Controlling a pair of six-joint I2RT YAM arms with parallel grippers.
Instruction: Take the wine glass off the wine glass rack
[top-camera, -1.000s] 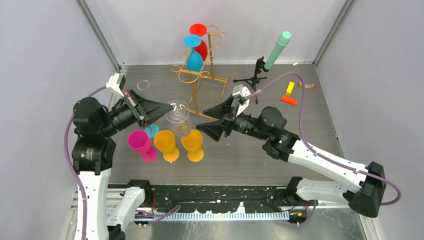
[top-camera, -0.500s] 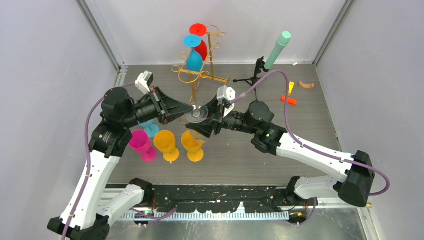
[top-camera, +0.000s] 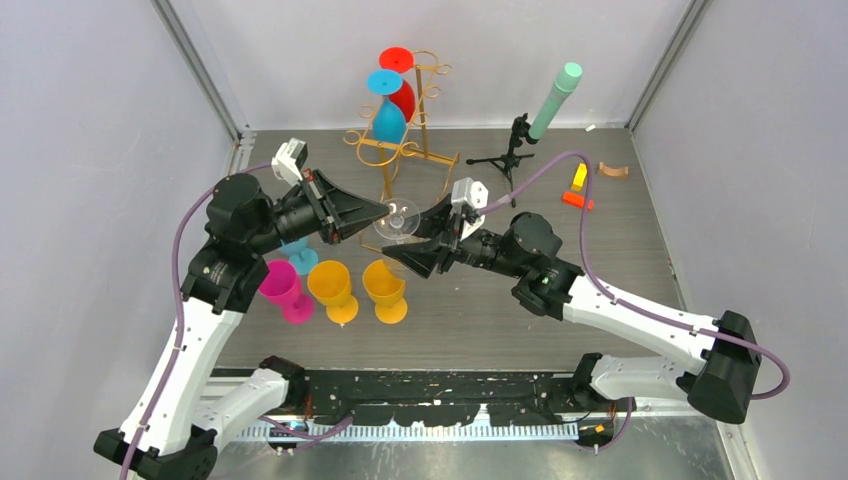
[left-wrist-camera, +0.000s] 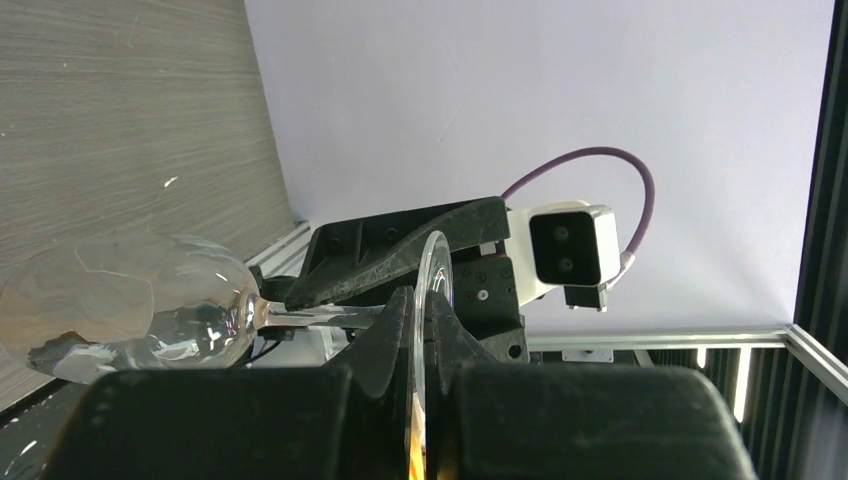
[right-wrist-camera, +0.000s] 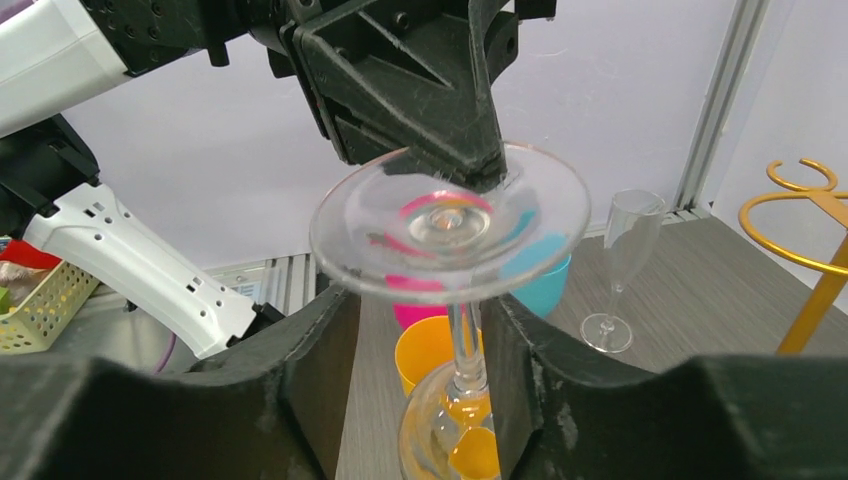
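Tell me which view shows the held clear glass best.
Right wrist: the glass is close and central, with its foot, its stem and part of the bowl visible. Left wrist shows the bowl and stem, but the foot only edge-on. The top view shows it small and faint.

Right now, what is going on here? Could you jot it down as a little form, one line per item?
held in the air: clear wine glass, off the gold rack, between the two arms
left jaws: shut on the edge of the glass's foot
right jaws: open, one on each side of the stem
hanging on the rack: red glass and blue glass, bowls down
standing on the table: pink goblet, two orange goblets
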